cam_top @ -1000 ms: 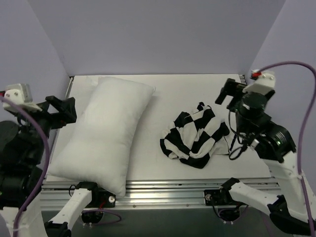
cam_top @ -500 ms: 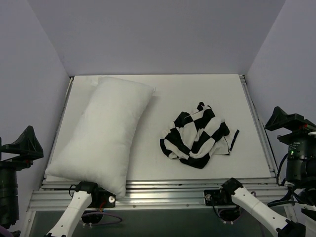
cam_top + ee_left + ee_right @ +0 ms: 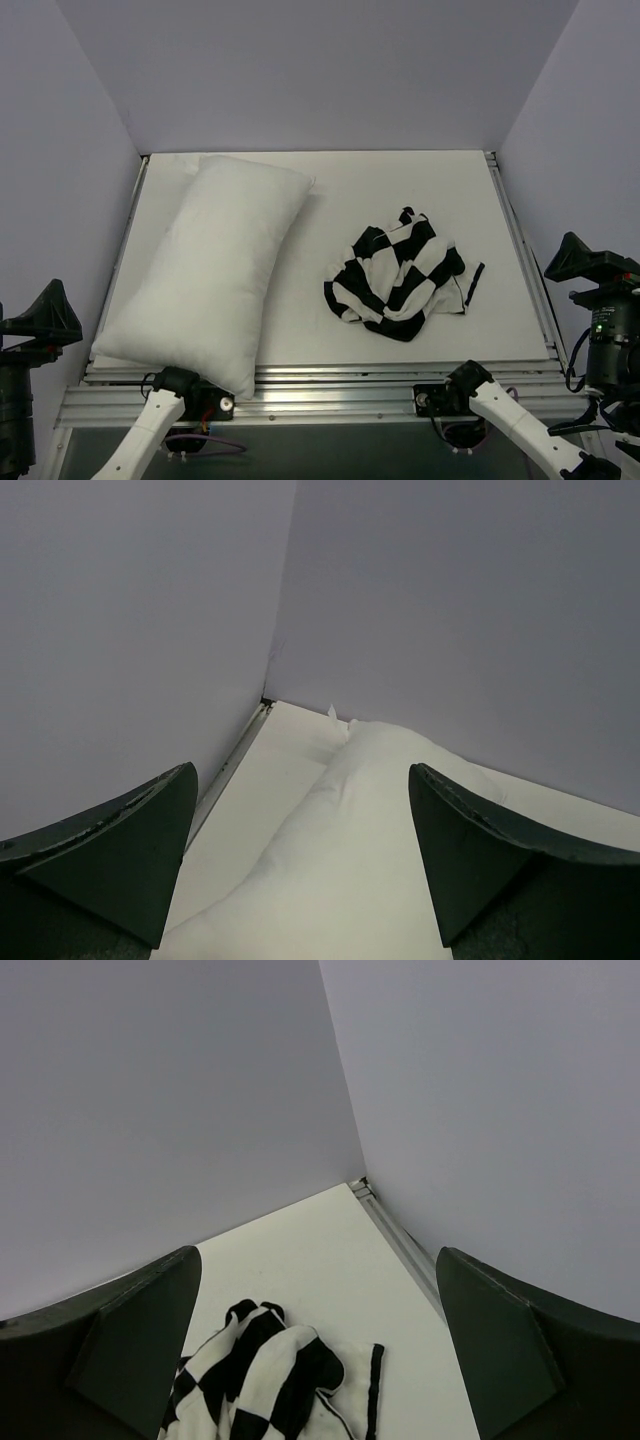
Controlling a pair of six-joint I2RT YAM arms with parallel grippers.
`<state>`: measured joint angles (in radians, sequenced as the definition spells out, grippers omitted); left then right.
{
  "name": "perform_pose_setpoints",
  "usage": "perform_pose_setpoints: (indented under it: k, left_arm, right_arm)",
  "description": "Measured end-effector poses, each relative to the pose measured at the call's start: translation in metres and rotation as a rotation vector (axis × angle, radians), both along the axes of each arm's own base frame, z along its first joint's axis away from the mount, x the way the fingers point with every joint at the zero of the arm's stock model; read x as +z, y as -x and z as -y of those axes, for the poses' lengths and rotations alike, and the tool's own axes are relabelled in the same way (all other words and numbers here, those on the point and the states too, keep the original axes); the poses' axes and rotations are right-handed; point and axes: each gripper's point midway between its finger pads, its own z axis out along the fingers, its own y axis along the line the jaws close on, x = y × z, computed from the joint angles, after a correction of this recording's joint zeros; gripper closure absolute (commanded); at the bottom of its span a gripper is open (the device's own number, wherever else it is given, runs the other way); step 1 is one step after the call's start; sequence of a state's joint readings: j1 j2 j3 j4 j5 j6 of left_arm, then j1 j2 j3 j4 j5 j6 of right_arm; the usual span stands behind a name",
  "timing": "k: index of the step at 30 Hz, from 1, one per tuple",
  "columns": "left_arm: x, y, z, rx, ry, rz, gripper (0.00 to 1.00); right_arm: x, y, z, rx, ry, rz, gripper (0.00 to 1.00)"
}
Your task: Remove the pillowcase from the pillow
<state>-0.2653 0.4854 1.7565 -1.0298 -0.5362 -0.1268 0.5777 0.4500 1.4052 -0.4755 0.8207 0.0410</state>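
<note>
The black-and-white checkered pillowcase (image 3: 398, 275) lies crumpled in a heap on the right half of the table, apart from the pillow; it also shows in the right wrist view (image 3: 262, 1380). The plain white pillow (image 3: 212, 266) lies bare and slanted on the left half, and shows in the left wrist view (image 3: 350, 850). My left gripper (image 3: 300, 870) is open and empty, drawn back off the table's left near corner. My right gripper (image 3: 318, 1360) is open and empty, drawn back off the right near corner.
The white table (image 3: 350, 190) is walled by lavender panels at the back and both sides. Metal rails run along the right edge (image 3: 520, 250) and the front edge (image 3: 330, 385). The arm bases (image 3: 180, 385) sit at the near edge.
Both arms have pulled back from beside the table to the near corners. The pillow and the pillowcase have not moved.
</note>
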Motion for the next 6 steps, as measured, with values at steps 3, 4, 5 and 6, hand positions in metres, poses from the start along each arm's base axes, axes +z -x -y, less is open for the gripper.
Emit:
perform_pose_setpoints:
  k: [3,4,5,6]
  left_arm:
    - [-0.0009,-0.0004,-0.0014,0.008,0.002,-0.003,0.06]
    - [-0.0016,-0.0010,-0.0014,0.009,0.001,-0.006,0.06]
    - [-0.0025,-0.0019,-0.0015,0.010,0.001,-0.009,0.06]
    - [-0.0034,-0.0026,-0.0014,0.011,0.000,-0.013,0.06]
  right_arm:
    - [-0.0021,-0.0014,-0.0007,-0.001,0.006,-0.007,0.02]
    - [-0.0024,-0.0016,-0.0008,-0.002,0.007,-0.008,0.02]
    - [-0.0027,-0.0017,-0.0008,-0.002,0.008,-0.009,0.02]
    - [-0.0030,-0.0020,-0.0009,-0.002,0.010,-0.011,0.01]
